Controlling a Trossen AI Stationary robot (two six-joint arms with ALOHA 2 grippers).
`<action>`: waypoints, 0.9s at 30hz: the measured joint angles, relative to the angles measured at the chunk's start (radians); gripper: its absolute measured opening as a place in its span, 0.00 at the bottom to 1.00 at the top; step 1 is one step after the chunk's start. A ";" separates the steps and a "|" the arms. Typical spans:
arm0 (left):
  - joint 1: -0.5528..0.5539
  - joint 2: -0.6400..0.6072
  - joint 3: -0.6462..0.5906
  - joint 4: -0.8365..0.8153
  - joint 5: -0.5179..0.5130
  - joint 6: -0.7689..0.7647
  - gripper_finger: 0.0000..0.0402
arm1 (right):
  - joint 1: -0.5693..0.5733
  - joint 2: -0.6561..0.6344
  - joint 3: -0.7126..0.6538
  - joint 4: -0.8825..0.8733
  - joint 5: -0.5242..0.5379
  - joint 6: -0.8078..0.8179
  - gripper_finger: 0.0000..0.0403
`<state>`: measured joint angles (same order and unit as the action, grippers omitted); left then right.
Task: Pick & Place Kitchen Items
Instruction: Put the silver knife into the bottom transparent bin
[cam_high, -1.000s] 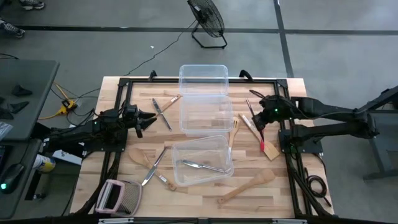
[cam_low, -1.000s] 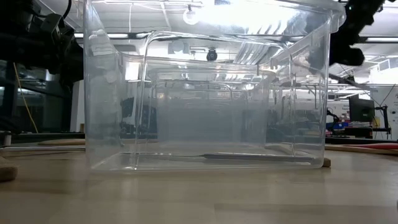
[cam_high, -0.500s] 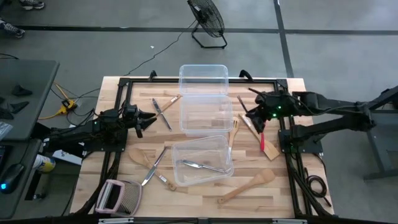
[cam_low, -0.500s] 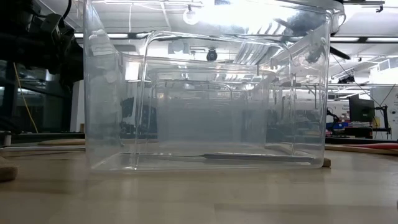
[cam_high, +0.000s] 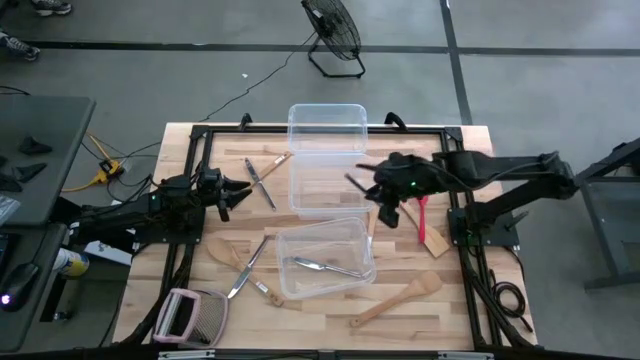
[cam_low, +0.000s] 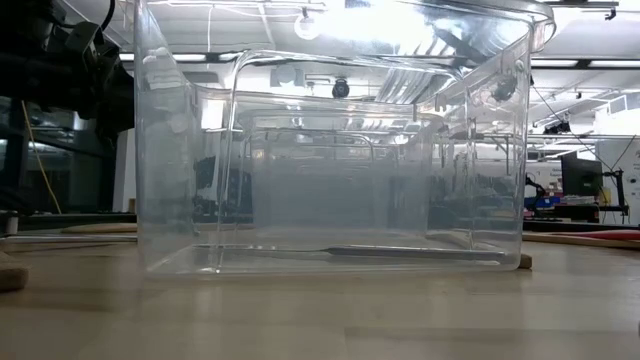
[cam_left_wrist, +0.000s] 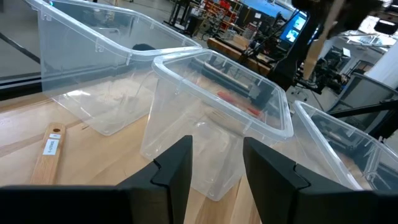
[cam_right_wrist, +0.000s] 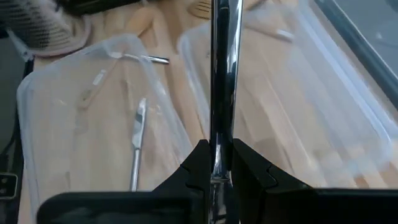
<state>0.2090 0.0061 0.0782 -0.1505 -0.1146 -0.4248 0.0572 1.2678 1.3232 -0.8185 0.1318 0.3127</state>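
My right gripper (cam_high: 383, 192) is shut on a slim silver utensil (cam_high: 355, 181), held above the right edge of the middle clear tub (cam_high: 312, 185). In the right wrist view the utensil (cam_right_wrist: 219, 74) runs straight out from the fingers. The near tub (cam_high: 300, 240) holds a silver knife (cam_high: 325, 266), which also shows in the right wrist view (cam_right_wrist: 135, 146). My left gripper (cam_high: 243, 190) is open and empty at the table's left, and it also shows in the left wrist view (cam_left_wrist: 214, 165). More silver cutlery (cam_high: 262, 182) and a wooden spoon (cam_high: 222, 250) lie flat on the table. My right gripper pinches the silver utensil's shaft (cam_right_wrist: 217, 163) between its two fingers. The shaft runs on forward past the fingertips, in line with the fingers. The utensil is lifted clear of the table and points toward the table's far left; which end is held is hidden by the fingers.
A third clear tub (cam_high: 327, 122) stands at the far edge. A red spatula (cam_high: 422, 212) and a wooden fork (cam_high: 378, 208) lie right of the tubs, and a wooden spatula (cam_high: 395, 300) lies near the front. A pink grater (cam_high: 188, 315) sits at the front left. A black frame (cam_high: 195, 150) borders the table.
My right gripper has gone toward the table's left, from the right side of the table to the right edge of the middle tub. It has carried the silver utensil off the table, and the utensil now hangs clear above the tub's edge.
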 joint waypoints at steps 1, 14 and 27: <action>0.000 0.000 0.000 0.000 0.000 0.000 0.36 | 0.008 0.018 0.015 0.006 0.000 -0.018 0.08; 0.000 0.000 0.000 0.000 0.000 0.000 0.36 | 0.088 0.259 0.187 0.058 -0.061 0.000 0.08; 0.000 0.000 0.000 0.000 0.000 0.000 0.36 | 0.166 0.396 0.257 0.098 -0.111 0.071 0.08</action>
<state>0.2091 0.0063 0.0784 -0.1506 -0.1146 -0.4248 0.2227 1.6640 1.5799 -0.7207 0.0203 0.3836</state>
